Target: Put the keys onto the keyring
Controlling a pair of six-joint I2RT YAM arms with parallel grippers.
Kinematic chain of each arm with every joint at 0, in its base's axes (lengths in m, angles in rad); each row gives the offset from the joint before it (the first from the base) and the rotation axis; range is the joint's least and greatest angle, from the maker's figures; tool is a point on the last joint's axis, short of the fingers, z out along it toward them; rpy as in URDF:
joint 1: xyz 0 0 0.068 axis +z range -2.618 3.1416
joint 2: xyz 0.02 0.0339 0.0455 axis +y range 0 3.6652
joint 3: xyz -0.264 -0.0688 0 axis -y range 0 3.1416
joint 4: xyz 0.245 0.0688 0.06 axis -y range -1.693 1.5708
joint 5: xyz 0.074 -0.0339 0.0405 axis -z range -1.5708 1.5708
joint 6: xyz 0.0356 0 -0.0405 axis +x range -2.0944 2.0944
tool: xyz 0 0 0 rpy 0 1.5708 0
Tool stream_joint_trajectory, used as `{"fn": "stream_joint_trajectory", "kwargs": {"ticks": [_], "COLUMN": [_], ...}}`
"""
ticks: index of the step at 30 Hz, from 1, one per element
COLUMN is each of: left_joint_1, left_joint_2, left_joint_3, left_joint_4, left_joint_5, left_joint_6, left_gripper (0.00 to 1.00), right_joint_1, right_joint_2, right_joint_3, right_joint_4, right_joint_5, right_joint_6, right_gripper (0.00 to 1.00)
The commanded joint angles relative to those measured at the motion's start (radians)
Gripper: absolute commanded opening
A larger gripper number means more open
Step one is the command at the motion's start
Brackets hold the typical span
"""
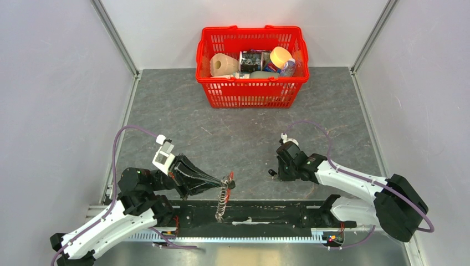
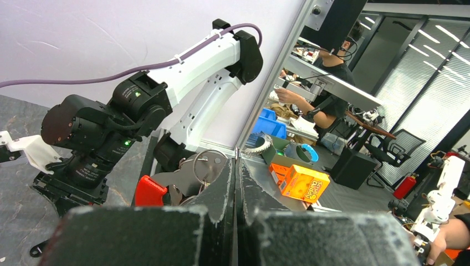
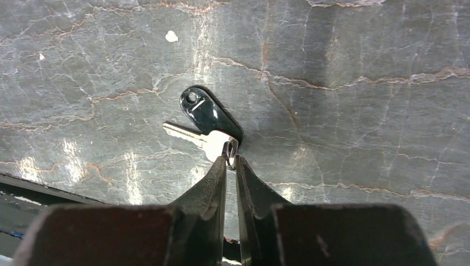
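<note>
The key has a silvery head [image 3: 208, 112] and a short silvery blade [image 3: 185, 133]. A small metal ring [image 3: 230, 152] on it is pinched between my right gripper's [image 3: 230, 160] shut fingertips, low over the grey table. In the top view the key [image 1: 271, 173] is a dark speck at my right gripper [image 1: 276, 169]. My left gripper [image 1: 224, 183] is shut on the keyring. Its red strap [image 1: 230, 176] shows at the tips and its silvery chain cluster [image 1: 221, 202] hangs below. In the left wrist view the red strap [image 2: 148, 191] and a silvery ring [image 2: 208, 163] sit left of the shut gripper [image 2: 235, 160].
A red basket [image 1: 252, 91] of groceries stands at the back centre. A black rail [image 1: 260, 219] runs along the near edge between the arm bases. The right arm [image 2: 138, 105] fills the left wrist view, with an orange box [image 2: 302, 183] beyond the table.
</note>
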Motion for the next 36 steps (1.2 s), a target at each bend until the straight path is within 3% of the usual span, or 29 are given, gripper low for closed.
{"fn": "stream_joint_trajectory", "kwargs": {"ticks": [1,10,14,19,31,36], "left_joint_1": [0.0,0.0,0.0,0.0,0.0,0.0], "left_joint_2": [-0.008,-0.006,-0.008,-0.003,-0.017,-0.015], "left_joint_3": [0.009,0.014,0.017,0.026,0.037,0.037], "left_joint_4": [0.038,0.039,0.032,0.026,0.015,0.011], "left_joint_5": [0.016,0.016,0.016,0.021,0.022,0.013], "left_joint_6": [0.001,0.001,0.001,0.003,-0.005,0.006], "left_gripper": [0.02,0.02,0.02,0.02,0.02,0.02], "right_joint_1": [-0.004,-0.006,-0.005,-0.005,-0.003,-0.002], "right_joint_2": [-0.008,0.019,0.025,0.002,-0.307,-0.365], "right_joint_3": [-0.008,-0.004,0.002,0.027,0.165,0.26], "right_joint_4": [0.028,0.029,0.027,0.009,-0.196,-0.296], "right_joint_5": [-0.007,-0.005,-0.003,-0.028,-0.202,-0.249], "right_joint_6": [-0.007,-0.005,-0.004,-0.02,-0.123,-0.174], "right_gripper": [0.16,0.1,0.0,0.0,0.0,0.0]}}
